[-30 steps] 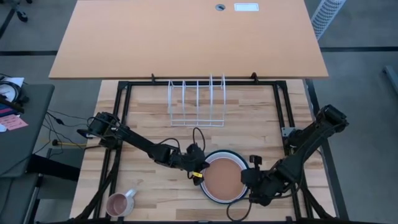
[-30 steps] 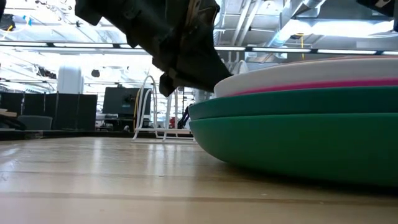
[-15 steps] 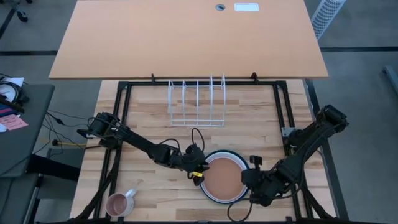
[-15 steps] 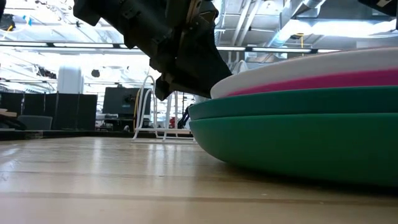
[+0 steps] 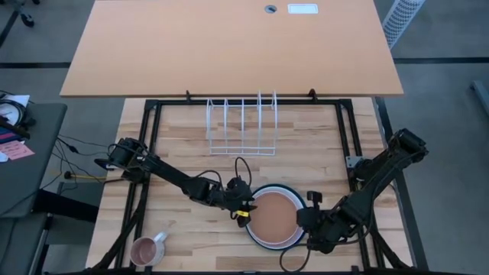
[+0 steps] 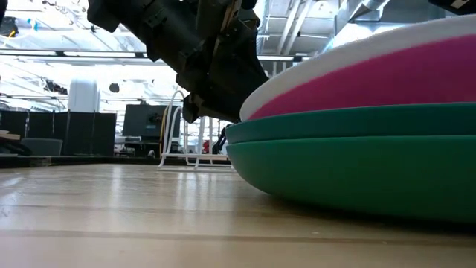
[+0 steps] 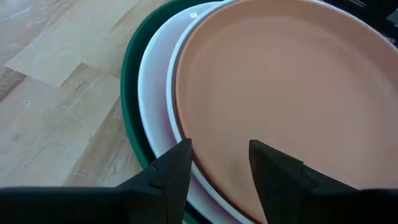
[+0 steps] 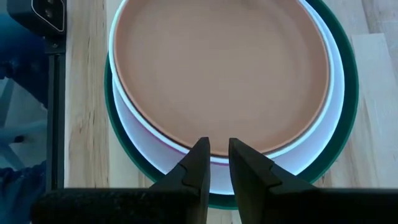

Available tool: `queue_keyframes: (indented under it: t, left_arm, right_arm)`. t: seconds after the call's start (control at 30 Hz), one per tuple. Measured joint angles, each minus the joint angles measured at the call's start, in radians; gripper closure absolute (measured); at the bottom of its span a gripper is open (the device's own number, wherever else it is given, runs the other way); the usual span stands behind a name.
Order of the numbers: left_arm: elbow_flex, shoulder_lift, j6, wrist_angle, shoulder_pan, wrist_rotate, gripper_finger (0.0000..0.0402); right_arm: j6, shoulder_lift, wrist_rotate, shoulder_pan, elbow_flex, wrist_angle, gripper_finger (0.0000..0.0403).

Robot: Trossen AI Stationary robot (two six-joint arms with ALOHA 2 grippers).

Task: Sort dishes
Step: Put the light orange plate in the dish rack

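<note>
Where smooth round plates (image 5: 273,219) stack, slatted wood table (image 5: 183,149)

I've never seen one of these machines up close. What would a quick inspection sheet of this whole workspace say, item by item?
Surface: pale wooden table, a larger brown board behind it.
Job's things: stacked plates: orange-brown plate on top, then white plate, pink plate tilted up off the green plates.
Clutter: pink mug at the near left corner; white wire rack at the back, no plate in it.
Claws: left claw open over the stack's left rim; right claw at the right rim, fingers narrowly apart.
Cables: a dark loop by the left arm.
Surroundings: a side desk with papers to the left.
</note>
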Motion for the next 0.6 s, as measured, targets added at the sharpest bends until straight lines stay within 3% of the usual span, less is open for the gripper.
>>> queue_keyframes:
  t: [0.2, 0.43, 0.6]
  left_arm:
    - [0.000, 0.000, 0.000, -0.006, 0.000, -0.002, 0.0248]
    - [0.000, 0.000, 0.000, -0.006, 0.000, -0.002, 0.0249]
    - [0.000, 0.000, 0.000, -0.005, 0.000, -0.002, 0.0249]
  right_arm:
    - [0.012, 0.000, -0.004, 0.000, 0.000, 0.017, 0.0338]
    - [0.348, 0.000, -0.050, -0.048, 0.000, -0.006, 0.0338]
    - [0.406, 0.003, -0.064, -0.080, -0.006, 0.000, 0.0338]
